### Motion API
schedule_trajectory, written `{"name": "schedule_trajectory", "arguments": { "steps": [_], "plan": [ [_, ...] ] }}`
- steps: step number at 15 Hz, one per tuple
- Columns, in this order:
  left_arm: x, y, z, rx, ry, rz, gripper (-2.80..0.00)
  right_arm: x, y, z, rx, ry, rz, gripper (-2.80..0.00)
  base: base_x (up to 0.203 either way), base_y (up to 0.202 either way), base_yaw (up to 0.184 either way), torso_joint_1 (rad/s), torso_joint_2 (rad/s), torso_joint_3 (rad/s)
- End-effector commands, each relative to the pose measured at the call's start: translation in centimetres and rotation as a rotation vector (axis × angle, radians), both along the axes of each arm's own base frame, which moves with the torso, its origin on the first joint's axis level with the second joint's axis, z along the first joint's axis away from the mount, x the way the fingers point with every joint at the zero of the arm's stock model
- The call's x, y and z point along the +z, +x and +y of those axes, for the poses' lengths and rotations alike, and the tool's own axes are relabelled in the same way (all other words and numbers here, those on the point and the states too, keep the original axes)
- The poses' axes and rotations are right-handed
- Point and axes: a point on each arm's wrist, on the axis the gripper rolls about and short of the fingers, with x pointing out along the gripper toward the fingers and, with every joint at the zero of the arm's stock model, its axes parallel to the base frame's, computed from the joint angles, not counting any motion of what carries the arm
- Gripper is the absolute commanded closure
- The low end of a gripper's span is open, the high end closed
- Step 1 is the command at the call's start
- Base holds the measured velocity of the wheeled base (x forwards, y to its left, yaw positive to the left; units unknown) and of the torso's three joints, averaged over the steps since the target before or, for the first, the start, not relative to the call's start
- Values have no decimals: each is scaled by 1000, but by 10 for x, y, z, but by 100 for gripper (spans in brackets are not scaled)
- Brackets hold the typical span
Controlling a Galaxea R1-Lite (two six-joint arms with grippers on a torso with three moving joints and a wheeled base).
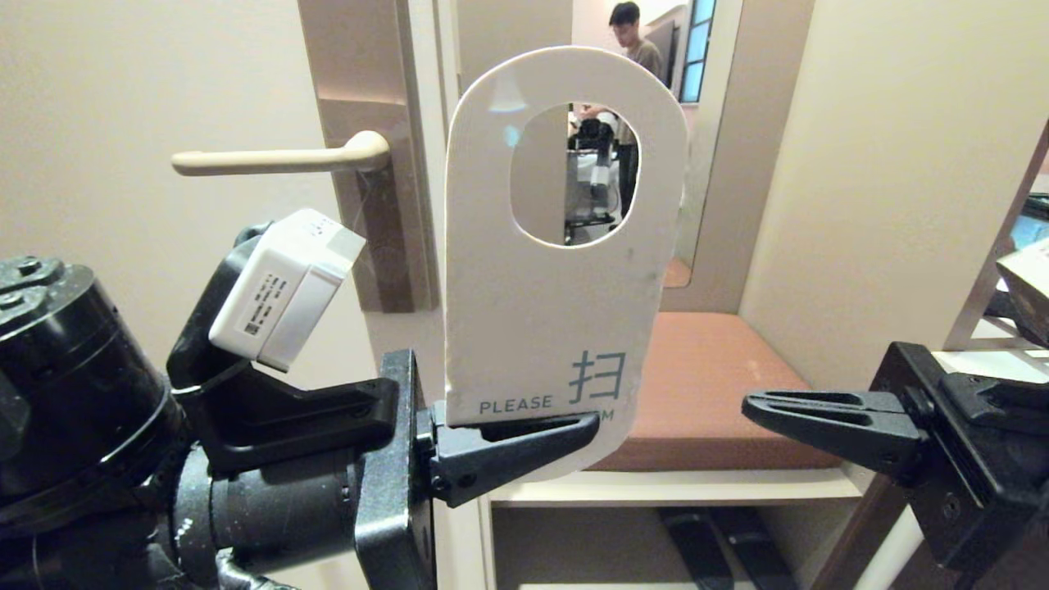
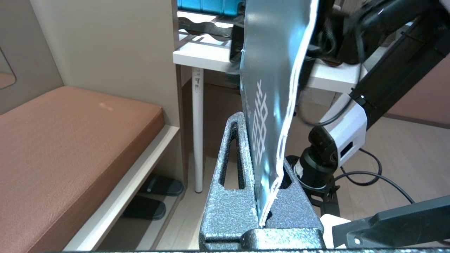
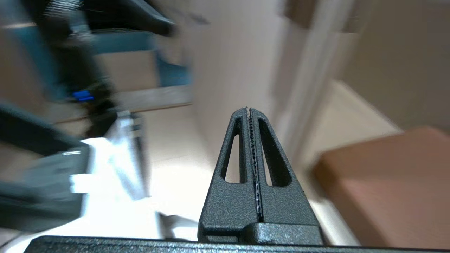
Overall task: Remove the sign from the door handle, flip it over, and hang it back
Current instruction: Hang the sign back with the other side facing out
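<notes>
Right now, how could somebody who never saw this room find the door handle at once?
Look at the cream door on the left, and its tall brownish-grey backplate. The door handle is the slim cream lever reaching left from that plate, above the left gripper. It carries nothing; the sign is beside it, in that gripper.

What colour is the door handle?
Cream, almost ivory. The door handle shows best in the head view.

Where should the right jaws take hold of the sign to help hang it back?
Probably the sign's free right-hand edge below the oval hole, coming in level from the right gripper's side. The left gripper clamps the bottom edge; the hole must stay clear for the door handle.
</notes>
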Motion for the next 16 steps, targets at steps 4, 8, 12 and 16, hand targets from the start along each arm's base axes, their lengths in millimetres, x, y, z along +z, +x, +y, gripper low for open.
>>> {"name": "schedule_trajectory", "arguments": {
  "steps": [4,8,12,16],
  "plan": [
    [0,-2,3,1,-4,0,0,-24,-11,-34,-299,-11,14,0,0,0,0,0,0,0],
    [0,-3,8,10,-6,-2,0,-37,-19,-70,-529,-22,31,0,0,0,0,0,0,0],
    [-2,-1,14,36,-5,2,0,-57,-47,-77,-579,-27,53,0,0,0,0,0,0,0],
    [-1,-1,14,37,-7,4,0,-79,-64,-82,-747,-60,98,0,0,0,0,0,0,0]
  ]
}}
